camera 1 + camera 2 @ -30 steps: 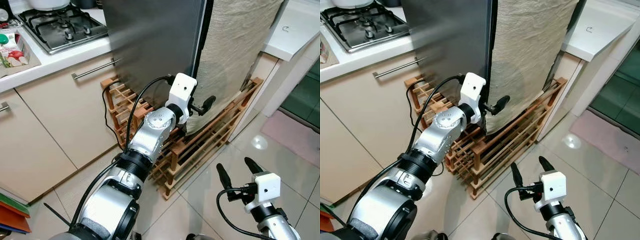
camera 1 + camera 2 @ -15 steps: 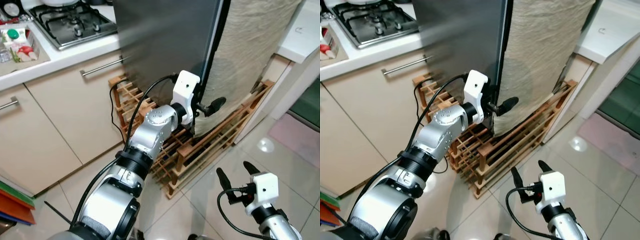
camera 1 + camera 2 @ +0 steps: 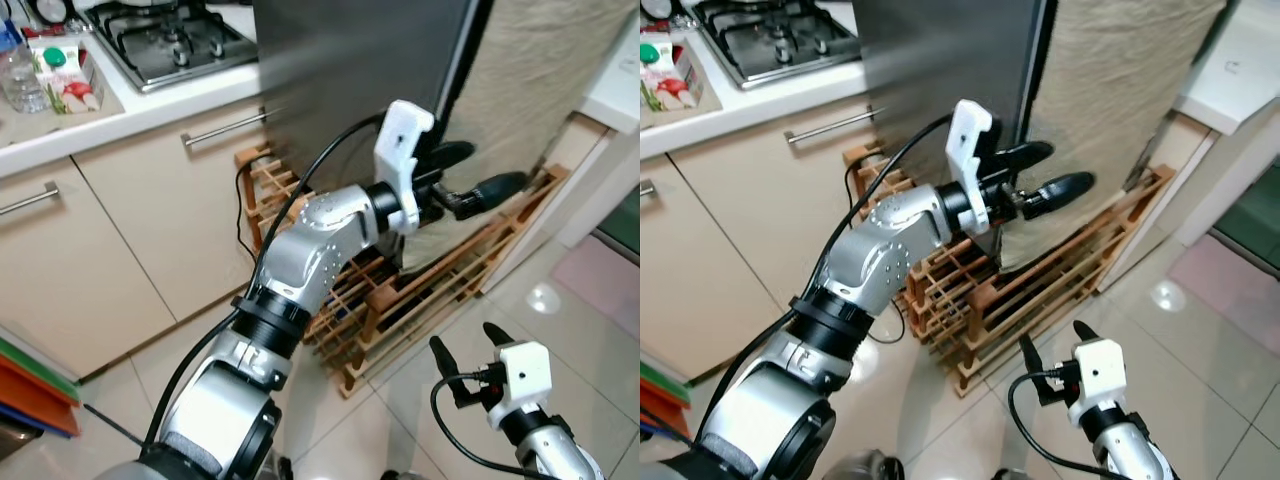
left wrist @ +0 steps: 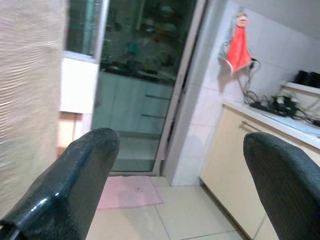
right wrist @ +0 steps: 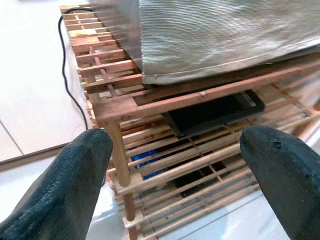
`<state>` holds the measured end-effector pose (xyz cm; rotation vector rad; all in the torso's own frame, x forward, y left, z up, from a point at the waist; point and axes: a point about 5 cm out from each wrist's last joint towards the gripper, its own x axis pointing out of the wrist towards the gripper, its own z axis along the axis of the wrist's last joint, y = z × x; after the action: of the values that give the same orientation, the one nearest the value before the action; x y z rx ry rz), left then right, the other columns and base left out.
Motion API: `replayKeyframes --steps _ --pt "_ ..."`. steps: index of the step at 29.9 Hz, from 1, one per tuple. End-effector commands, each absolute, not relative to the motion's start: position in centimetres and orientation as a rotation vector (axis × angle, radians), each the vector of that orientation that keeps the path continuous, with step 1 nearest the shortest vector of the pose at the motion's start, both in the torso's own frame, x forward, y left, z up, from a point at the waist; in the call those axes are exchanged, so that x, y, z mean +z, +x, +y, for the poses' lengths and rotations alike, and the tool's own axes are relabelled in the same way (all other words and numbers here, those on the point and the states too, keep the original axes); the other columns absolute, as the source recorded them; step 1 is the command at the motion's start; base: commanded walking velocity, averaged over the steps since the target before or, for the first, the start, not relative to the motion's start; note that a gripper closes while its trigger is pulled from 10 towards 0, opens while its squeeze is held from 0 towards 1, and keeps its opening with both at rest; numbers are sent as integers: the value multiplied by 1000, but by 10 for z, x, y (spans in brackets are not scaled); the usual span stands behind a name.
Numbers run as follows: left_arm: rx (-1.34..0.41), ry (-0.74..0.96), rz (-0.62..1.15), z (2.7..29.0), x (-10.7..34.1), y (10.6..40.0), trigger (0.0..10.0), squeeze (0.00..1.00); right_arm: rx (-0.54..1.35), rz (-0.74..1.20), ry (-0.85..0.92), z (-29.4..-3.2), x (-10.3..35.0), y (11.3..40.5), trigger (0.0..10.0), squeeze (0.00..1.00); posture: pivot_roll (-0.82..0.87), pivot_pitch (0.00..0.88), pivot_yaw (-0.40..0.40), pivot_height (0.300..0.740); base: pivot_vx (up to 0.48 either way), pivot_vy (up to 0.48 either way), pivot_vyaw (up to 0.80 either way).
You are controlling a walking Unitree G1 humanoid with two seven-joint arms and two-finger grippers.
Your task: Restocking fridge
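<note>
While spread wide at the fridge [image 3: 350,70] door's edge — left gripper [image 3: 478,178] gripping nothing, right gripper [image 3: 468,358] spread low below it — likely opening step; next, drawing back from that edge.

We see our left arm [image 3: 300,290] built of brushed silver shells, rounded at the joints, with a ribbed black collar between two segments and small dark screw heads set in the round elbow cap. A black cable [image 3: 300,200] loops from the forearm up to a white, blocky camera housing [image 3: 402,165] at the wrist. Beyond that housing sit our left gripper's [image 3: 470,178] two long black fingers [image 4: 75,185], glossy and finely textured, with rounded tips. Our right gripper [image 3: 468,352] has the same black fingers [image 5: 70,185], a white boxy wrist camera housing [image 3: 518,372] with a small dark lens, a looping black cable, and a silver forearm.
</note>
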<state>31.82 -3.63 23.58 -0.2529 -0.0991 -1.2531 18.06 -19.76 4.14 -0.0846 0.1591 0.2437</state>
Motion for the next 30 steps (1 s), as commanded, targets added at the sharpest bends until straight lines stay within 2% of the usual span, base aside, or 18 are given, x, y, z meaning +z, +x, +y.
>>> replayKeyframes --steps 1,2,3,4,5,7,8,11,12,13,16,18,19,21,22,26,30 --pt "-1348 -329 -160 -82 255 291 10000 0 235 150 -98 -198 45 181 10000 0 -22 48 19 740 0 0 0" --pt "-1253 -241 -182 -78 250 298 10000 0 221 137 -105 -199 46 181 10000 0 -23 49 19 740 0 0 0" --pt "-1253 -241 -182 -78 250 298 10000 0 221 137 -105 -199 46 181 10000 0 -23 49 19 740 0 0 0" --pt "-1051 -126 -199 -61 239 315 10000 0 189 106 -107 -199 49 181 10000 0 -19 47 21 740 0 0 0" --pt "-994 -95 -208 -55 236 319 10000 0 179 96 -107 -199 49 181 10000 0 -19 47 21 740 0 0 0" --pt "-861 -116 -192 -31 229 330 10000 0 159 63 -90 -197 51 182 10000 0 -13 47 28 740 0 0 0" --pt "-861 -116 -192 -31 229 330 10000 0 159 63 -90 -197 51 182 10000 0 -13 47 28 740 0 0 0" --pt "-741 -97 -180 2 218 336 10000 0 141 29 -54 -194 51 181 10000 0 1 47 38 740 0 0 0" --pt "-716 -65 -187 11 214 336 10000 0 138 11 -42 -185 57 198 10000 0 1 47 38 740 0 0 0" --pt "-716 -65 -187 11 214 336 10000 0 138 11 -42 -185 57 198 10000 0 1 47 38 740 0 0 0" --pt "-634 -3 -182 40 199 335 10000 0 107 -32 -24 -165 74 237 10000 0 15 45 50 740 0 0 0" --pt "-523 31 -143 76 180 331 10000 0 56 -66 -13 -162 81 243 10000 0 29 44 64 740 0 0 0" --pt "-523 31 -143 76 180 331 10000 0 56 -66 -13 -162 81 243 10000 0 29 44 64 740 0 0 0" --pt "-436 50 -98 107 166 322 10000 0 8 -99 -18 -163 89 246 10000 0 37 40 70 740 0 0 0" --pt "-436 50 -98 107 166 322 10000 0 8 -99 -18 -163 89 246 10000 0 37 40 70 740 0 0 0" --pt "-322 268 -73 160 148 292 10000 0 -37 -112 -23 -167 95 237 10000 0 62 25 79 740 0 0 0" --pt "-347 350 6 175 120 270 10000 0 -40 -67 -48 -171 86 218 10000 0 52 11 88 740 0 0 0"
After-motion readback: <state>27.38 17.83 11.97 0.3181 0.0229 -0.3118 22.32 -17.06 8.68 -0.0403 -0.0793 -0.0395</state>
